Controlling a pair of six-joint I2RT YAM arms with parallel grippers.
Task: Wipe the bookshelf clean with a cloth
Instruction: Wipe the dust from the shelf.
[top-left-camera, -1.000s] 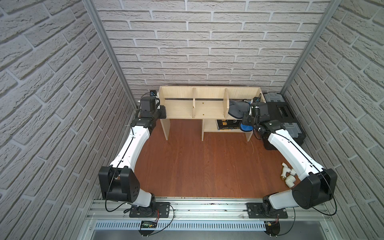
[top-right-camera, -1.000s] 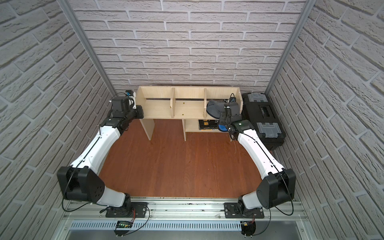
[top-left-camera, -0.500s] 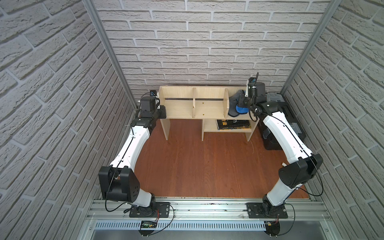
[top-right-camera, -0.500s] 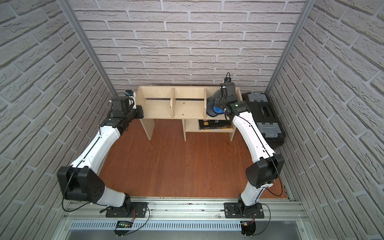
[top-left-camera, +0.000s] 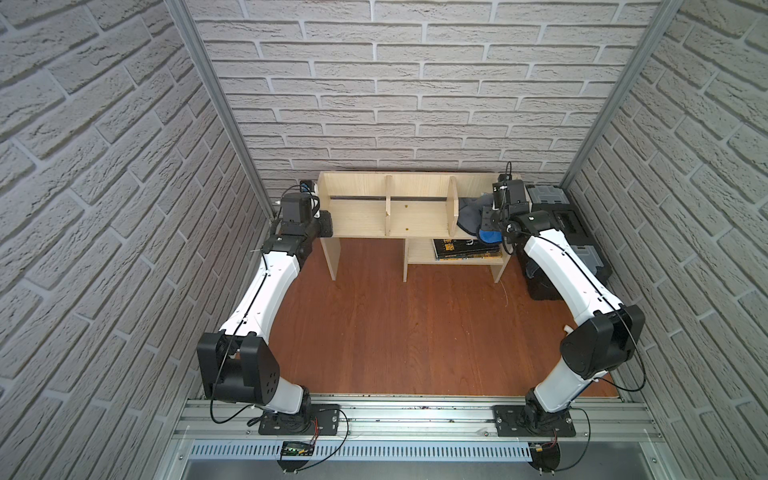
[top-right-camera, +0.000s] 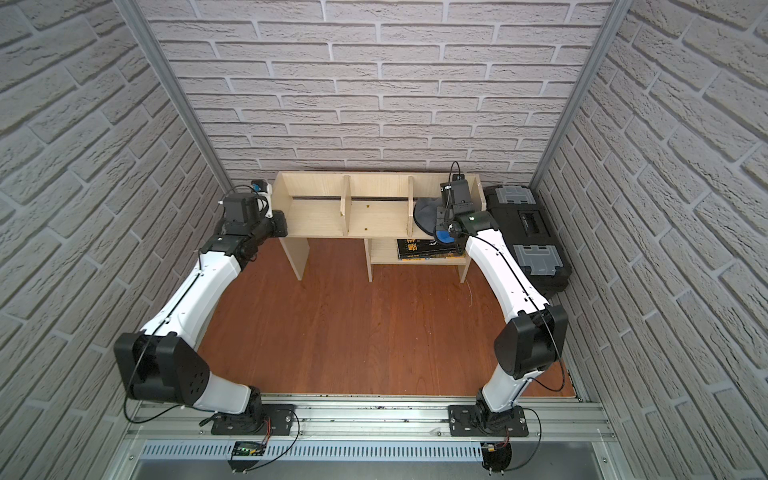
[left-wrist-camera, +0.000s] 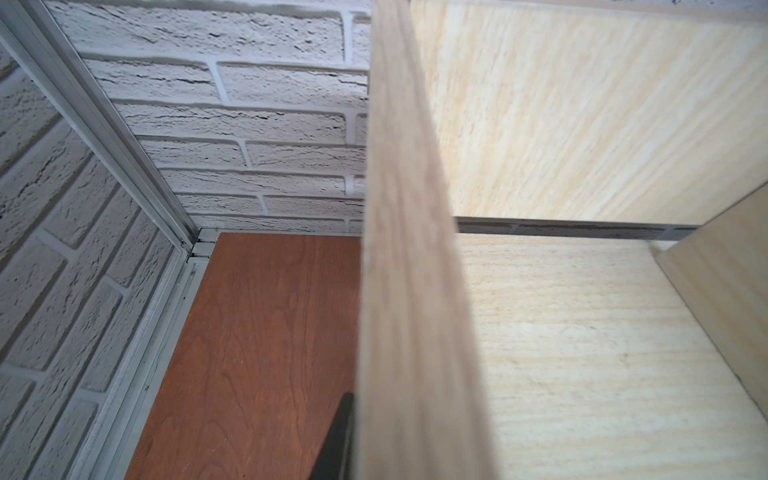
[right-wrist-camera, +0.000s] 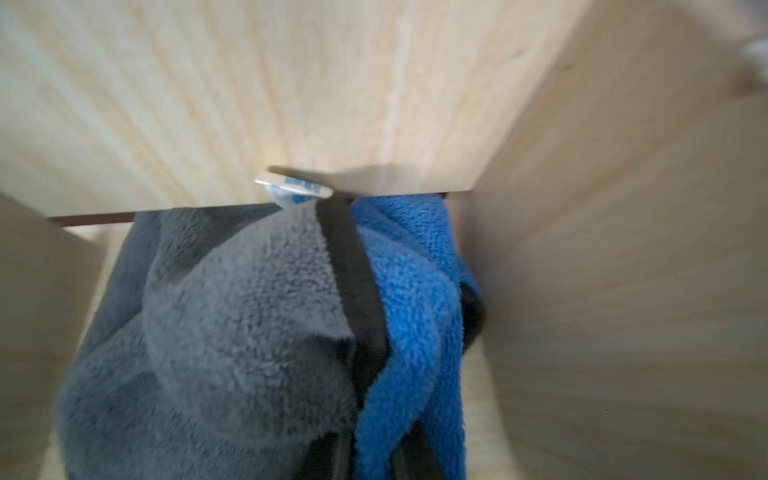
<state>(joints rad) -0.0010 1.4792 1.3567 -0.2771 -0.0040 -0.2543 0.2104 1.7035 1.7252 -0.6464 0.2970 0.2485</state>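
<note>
**A:** Right arm is back at mid-depth in the right compartment. Half a second ago it reached to the rear wall, and a second ago it sat at the front lip.

**B:** So a front-to-back stroke?

**A:** Looks like one full pass and a return, which I'd count as wiping underway in that bay only. The left arm hasn't shifted across the frames.

**B:** Gripper states?

**A:** The right gripper (top-left-camera: 488, 217) is clamped on the cloth (top-left-camera: 468, 216), and the wrist view shows fabric bunched right at its base. The left gripper (top-left-camera: 326, 224) is closed on the bookshelf (top-left-camera: 415, 216) at its left end panel (left-wrist-camera: 407, 249). One dark finger (left-wrist-camera: 340, 436) shows on the outer face; the other is hidden. It's probably steadying the unit.

**B:** Where's the cloth?

**A:** It's in the top tier, right compartment. The grey side is heaped on the compartment floor against the divider (top-left-camera: 453, 203). A blue fold (top-right-camera: 445, 237) hangs over the front edge, above the books (top-left-camera: 465, 249) on the lower shelf.

**B:** How does it look?

**A:** Fluffy grey pile on one face, bright blue on the other (right-wrist-camera: 415, 311). Dark edging (right-wrist-camera: 353, 291) runs between them, and a small white tag (right-wrist-camera: 293, 189) sits at the far end. It's crumpled, not flat.

**B:** What's left?

**A:** The middle and left bays look bare, with no cloth near them, so my guess is they're still to do. The toolbox (top-left-camera: 557, 216) sits beside the unit, not involved.
</note>
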